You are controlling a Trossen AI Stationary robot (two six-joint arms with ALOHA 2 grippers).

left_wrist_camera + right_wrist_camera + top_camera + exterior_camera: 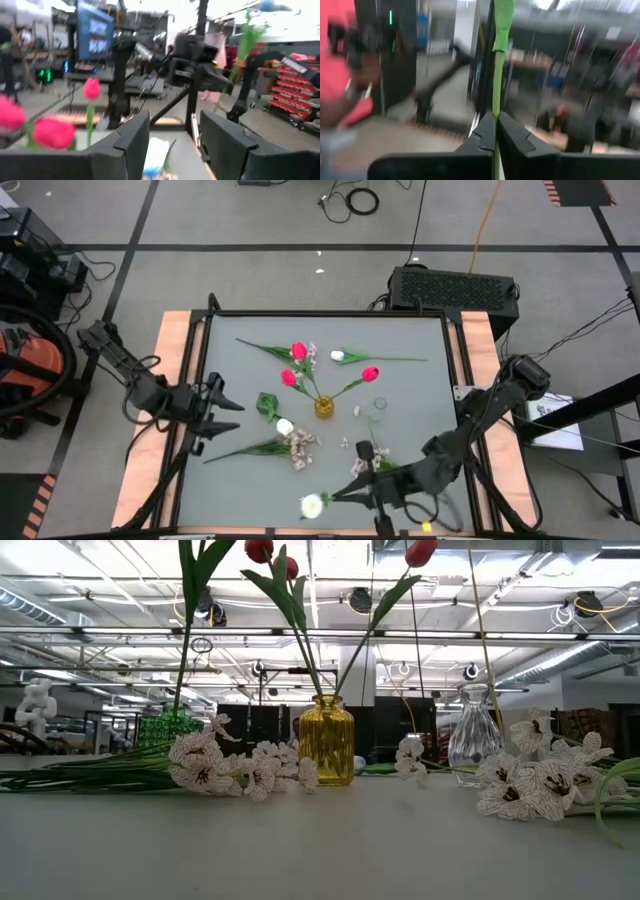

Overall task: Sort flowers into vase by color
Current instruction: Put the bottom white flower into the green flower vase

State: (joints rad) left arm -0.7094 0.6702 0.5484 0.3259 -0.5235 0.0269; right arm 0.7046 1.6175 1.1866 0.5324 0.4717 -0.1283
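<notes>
Right gripper (pixel 372 485) clamped on white tulip (pixel 314 505) stem at table (pixel 420 340) front edge, stem running leftward; clear vase (pixel 378 408) just behind. Left gripper (pixel 225 415) parted, moving.

Vases: three, namely one yellow vase (pixel 324 408), one green vase (pixel 267 406) and one clear glass vase (pixel 377 411).

Pink-red tulips: three ( (pixel 298 351), (pixel 289 377), (pixel 370 373)), all stemmed in the yellow vase.

White tulips: three ( (pixel 338 356), (pixel 285 426), (pixel 313 505)).

Sprays of tiny pale blossoms (pixel 301 444): several (exact number unclear).

Arms: two.
</notes>
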